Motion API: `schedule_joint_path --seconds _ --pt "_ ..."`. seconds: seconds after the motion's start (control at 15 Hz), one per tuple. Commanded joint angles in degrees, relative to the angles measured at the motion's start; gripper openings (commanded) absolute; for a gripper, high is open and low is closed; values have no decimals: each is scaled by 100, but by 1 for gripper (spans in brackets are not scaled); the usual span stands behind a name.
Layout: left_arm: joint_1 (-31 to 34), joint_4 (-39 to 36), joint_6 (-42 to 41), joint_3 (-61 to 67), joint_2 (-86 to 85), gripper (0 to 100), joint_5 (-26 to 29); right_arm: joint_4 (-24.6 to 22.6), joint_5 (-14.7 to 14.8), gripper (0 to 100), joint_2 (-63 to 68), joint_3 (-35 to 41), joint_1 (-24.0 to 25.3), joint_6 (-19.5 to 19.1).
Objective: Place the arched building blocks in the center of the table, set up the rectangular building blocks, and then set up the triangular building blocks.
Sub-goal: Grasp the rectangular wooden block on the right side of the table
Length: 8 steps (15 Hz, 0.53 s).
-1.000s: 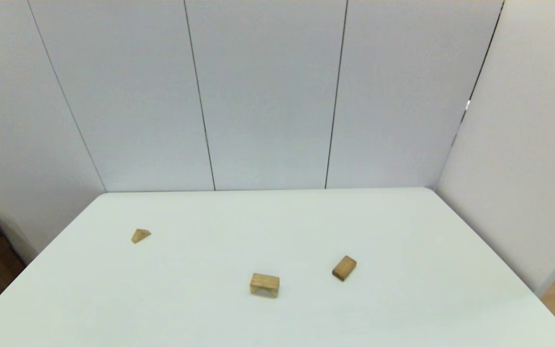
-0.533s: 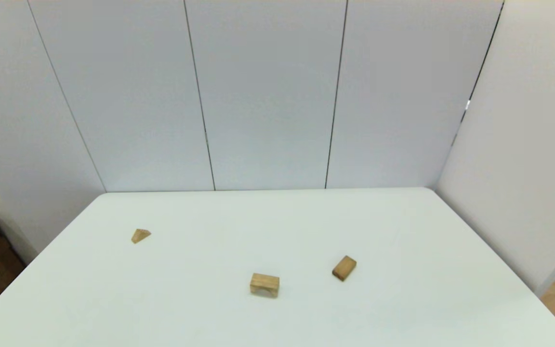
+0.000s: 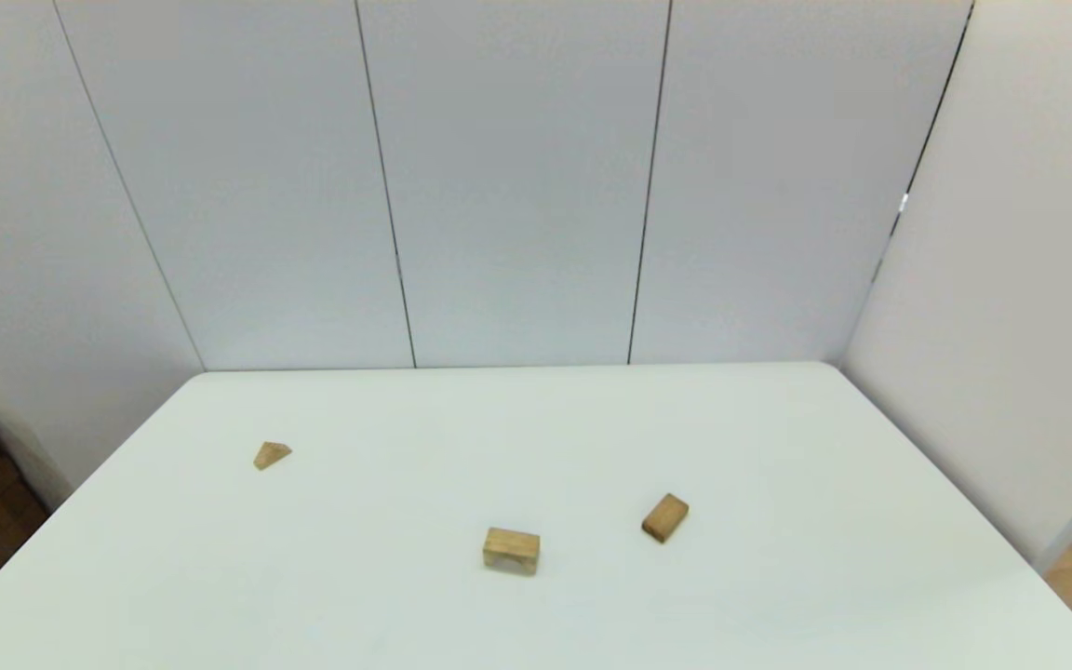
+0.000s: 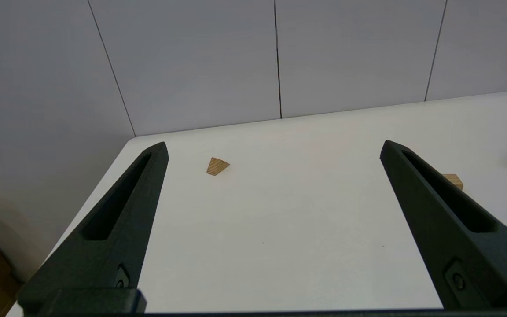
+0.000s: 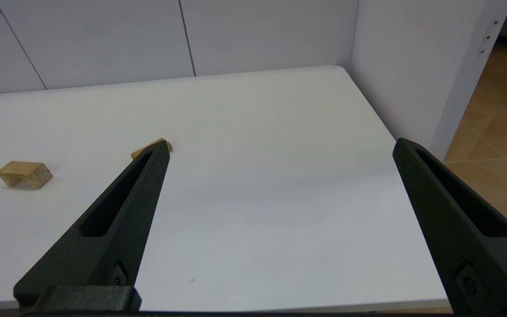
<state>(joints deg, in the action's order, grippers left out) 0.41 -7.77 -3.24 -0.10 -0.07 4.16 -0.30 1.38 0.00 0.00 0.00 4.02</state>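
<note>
Nearest to us, both arms sit parked at the near edge of the white desk (image 3: 778, 447), out of the head view. In its wrist view our left end effector (image 4: 273, 147) has its two black fingers spread wide with nothing between them, raised above the desk's near left part. Our right end effector (image 5: 280, 147) is likewise released and carries nothing, raised above the near right part of the desk.

Next out, the arched block (image 3: 511, 550) stands on its two legs, flat top up, roughly in the middle of the desk's width and toward the near side. Just beyond it and to the right, well apart from it, the rectangular block (image 3: 665, 517) lies flat on a broad face, turned at an angle to the desk's edges.

Farther still, far off to the left, the triangular block (image 3: 271, 455) lies alone on the desk, well apart from the other two. Behind the desk stands a pale panelled wall (image 3: 517, 186).
</note>
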Motion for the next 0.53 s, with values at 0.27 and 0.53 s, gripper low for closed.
schedule_joint_path --seconds 0.27,0.53 --pt "2 12 -10 1 7 100 -3 -5 3 100 0 9 0 2" --pt "2 443 -54 1 7 100 -161 -5 3 100 0 0 0 2"
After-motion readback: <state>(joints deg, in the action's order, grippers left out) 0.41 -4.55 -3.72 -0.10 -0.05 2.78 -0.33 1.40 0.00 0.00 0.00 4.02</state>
